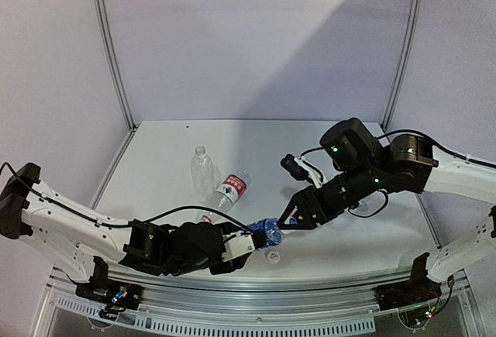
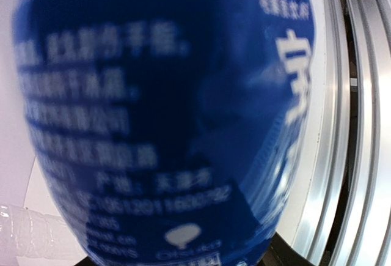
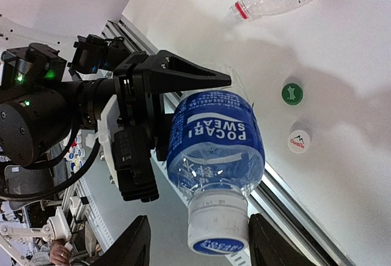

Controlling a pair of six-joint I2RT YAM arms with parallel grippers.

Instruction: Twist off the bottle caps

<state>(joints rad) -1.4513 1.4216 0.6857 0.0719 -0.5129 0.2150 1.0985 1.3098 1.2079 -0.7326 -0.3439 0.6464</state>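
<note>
My left gripper (image 1: pixel 252 242) is shut on the blue-labelled bottle (image 1: pixel 268 232) and holds it level above the table's front edge. In the right wrist view its fingers (image 3: pixel 183 73) clamp the bottle's body (image 3: pixel 214 134). The bottle's white, blue-topped cap (image 3: pixel 218 224) is on the neck and points at my right gripper (image 3: pixel 198 217). That gripper is open, one finger on each side of the cap, with a gap on one side only. In the left wrist view the blue label (image 2: pixel 165 113) fills the frame. A green cap (image 3: pixel 292 93) and a white cap (image 3: pixel 299 141) lie loose on the table.
A red-labelled bottle (image 1: pixel 231 190) and an unlabelled clear bottle (image 1: pixel 203 173) lie at the table's middle. The white cap (image 1: pixel 272 256) lies near the front rail (image 1: pixel 256 283). Part of a clear ribbed bottle (image 2: pixel 21 232) shows beside my left gripper.
</note>
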